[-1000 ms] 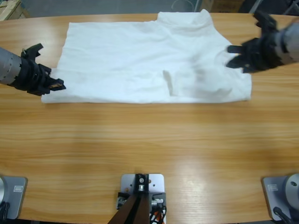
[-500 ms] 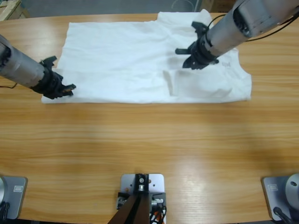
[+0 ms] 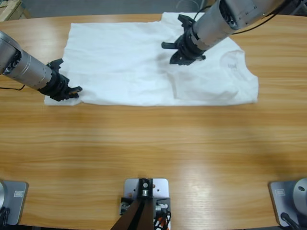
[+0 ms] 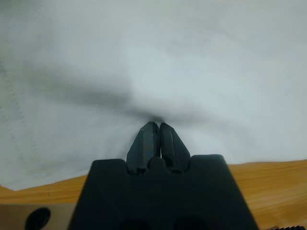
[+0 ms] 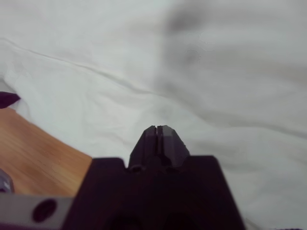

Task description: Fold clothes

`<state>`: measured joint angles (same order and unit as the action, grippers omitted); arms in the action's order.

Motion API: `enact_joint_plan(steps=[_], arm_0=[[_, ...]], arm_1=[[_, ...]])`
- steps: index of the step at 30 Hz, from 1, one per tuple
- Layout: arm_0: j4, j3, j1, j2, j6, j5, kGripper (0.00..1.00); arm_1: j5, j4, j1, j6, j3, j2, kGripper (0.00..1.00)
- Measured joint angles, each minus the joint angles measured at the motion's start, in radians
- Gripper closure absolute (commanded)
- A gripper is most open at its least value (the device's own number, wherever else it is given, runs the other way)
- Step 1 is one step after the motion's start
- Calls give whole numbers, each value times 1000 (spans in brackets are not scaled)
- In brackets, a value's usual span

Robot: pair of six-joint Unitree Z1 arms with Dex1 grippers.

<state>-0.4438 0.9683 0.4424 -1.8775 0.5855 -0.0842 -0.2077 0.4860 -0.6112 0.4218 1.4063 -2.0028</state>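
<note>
Left gripper (image 3: 72,90) now in at T-shirt (image 3: 124,62) near-left corner, jaws pressed together, apparently pressing down on fabric (contact shadowed in left wrist view). Shirt spread flat along far side of table (image 3: 153,153). Right gripper (image 3: 180,50) moved from right edge to mid-shirt; wrist view alone shows jaws closed.

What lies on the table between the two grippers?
Only T-shirt fabric, seen in the high view: nothing else between the left gripper and the right gripper.
</note>
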Motion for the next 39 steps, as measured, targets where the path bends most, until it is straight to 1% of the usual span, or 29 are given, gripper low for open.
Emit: enact_joint_plan(steps=[22, 29, 39], arm_0=[[17, -7, 0, 1, 0, 0, 1000], [19, -9, 0, 1, 0, 0, 1000], [21, -11, -1, 1, 0, 0, 1000]], arm_1=[[64, 68, -2, 28, -15, 5, 1000], [65, 82, -2, 31, -16, -5, 1000], [65, 81, -2, 31, -15, -77, 1000]])
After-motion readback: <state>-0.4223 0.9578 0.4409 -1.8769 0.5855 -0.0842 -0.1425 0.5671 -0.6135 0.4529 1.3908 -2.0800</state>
